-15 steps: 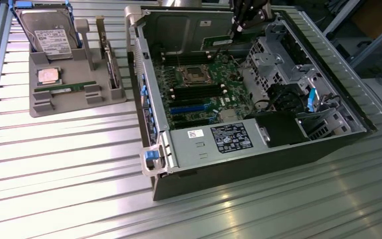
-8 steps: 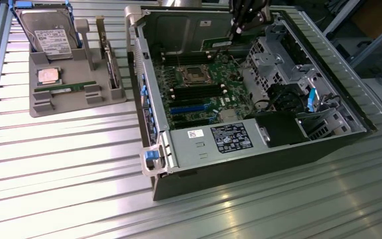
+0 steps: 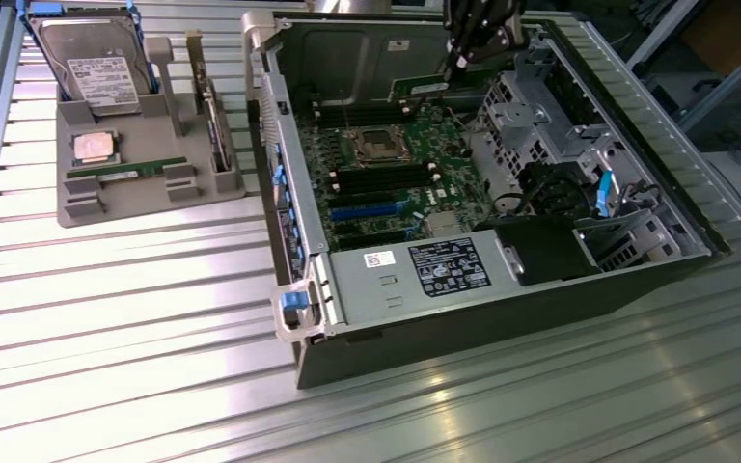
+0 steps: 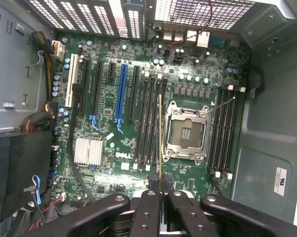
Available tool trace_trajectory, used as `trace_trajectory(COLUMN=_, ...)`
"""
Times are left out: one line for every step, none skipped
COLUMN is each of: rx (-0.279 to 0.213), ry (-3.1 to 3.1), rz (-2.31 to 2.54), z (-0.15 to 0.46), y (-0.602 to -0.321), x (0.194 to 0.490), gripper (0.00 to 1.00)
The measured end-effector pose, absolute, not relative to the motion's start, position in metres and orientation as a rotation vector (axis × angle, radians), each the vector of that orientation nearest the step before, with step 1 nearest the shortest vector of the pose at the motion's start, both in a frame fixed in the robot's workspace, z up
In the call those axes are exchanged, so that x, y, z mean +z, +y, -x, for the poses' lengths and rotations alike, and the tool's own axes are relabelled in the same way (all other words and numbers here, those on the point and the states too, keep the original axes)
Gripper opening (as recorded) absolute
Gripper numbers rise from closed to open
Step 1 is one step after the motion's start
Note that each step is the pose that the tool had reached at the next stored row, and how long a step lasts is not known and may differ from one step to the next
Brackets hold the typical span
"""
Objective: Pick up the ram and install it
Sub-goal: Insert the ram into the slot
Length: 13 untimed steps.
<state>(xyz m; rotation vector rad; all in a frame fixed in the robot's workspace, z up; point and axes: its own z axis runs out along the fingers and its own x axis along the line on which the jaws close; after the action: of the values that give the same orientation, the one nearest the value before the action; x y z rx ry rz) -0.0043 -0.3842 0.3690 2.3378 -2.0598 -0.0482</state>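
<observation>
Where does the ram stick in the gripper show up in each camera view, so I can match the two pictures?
Exterior view: the ram hangs from the gripper, inside the open case, over the motherboard.
Wrist view: the ram is seen edge-on, a thin line running out from the gripper, over the memory slots beside the socket.
Shared landmark: the processor socket.

The ribbed metal table (image 3: pixel 126 289) is lit brightly from above, and white glare is thrown back from its ridges in the exterior view. The inside of the computer case (image 3: pixel 296 193) is left dimmer, with deep shadow around the black cover (image 3: pixel 544 246). In the wrist view the motherboard (image 4: pixel 138 98) is evenly lit, the heatsink (image 4: pixel 88 150) is washed pale, and light is caught along the edge of the ram (image 4: pixel 161 143)
</observation>
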Motion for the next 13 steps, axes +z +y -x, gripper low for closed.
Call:
trace_trajectory(rx=-0.048, ry=-2.06, rz=-2.338, z=0.0043, y=-0.3842, x=0.3686, gripper=0.12)
trace_trajectory(rx=-0.048, ry=-2.06, rz=-2.338, z=0.0043, y=-0.3842, x=0.3683, gripper=0.12)
trace_trajectory(rx=-0.048, ry=-2.06, rz=-2.338, z=0.0043, y=-0.3842, x=0.3678, gripper=0.12)
trace_trajectory(rx=-0.048, ry=-2.06, rz=-2.338, z=0.0043, y=-0.3842, x=0.3673, gripper=0.12)
trace_trajectory(rx=-0.048, ry=-2.06, rz=-2.338, z=0.0043, y=-0.3842, x=0.3669, gripper=0.12)
trace_trajectory(rx=-0.048, ry=-2.06, rz=-2.338, z=0.0043, y=-0.3842, x=0.3664, gripper=0.12)
trace_trajectory(rx=-0.048, ry=-2.06, rz=-2.338, z=0.0043, y=-0.3842, x=0.3661, gripper=0.12)
trace_trajectory(rx=-0.048, ry=-2.06, rz=-2.338, z=0.0043, y=-0.3842, x=0.3657, gripper=0.12)
trace_trajectory(rx=-0.048, ry=-2.06, rz=-2.338, z=0.0044, y=-0.3842, x=0.3654, gripper=0.12)
trace_trajectory(rx=-0.048, ry=-2.06, rz=-2.338, z=0.0043, y=-0.3842, x=0.365, gripper=0.12)
trace_trajectory(rx=-0.048, ry=-2.06, rz=-2.338, z=0.0043, y=-0.3842, x=0.3647, gripper=0.12)
trace_trajectory(rx=-0.048, ry=-2.06, rz=-2.338, z=0.0043, y=-0.3842, x=0.364, gripper=0.12)
trace_trajectory(rx=-0.048, ry=-2.06, rz=-2.338, z=0.0043, y=-0.3842, x=0.3638, gripper=0.12)
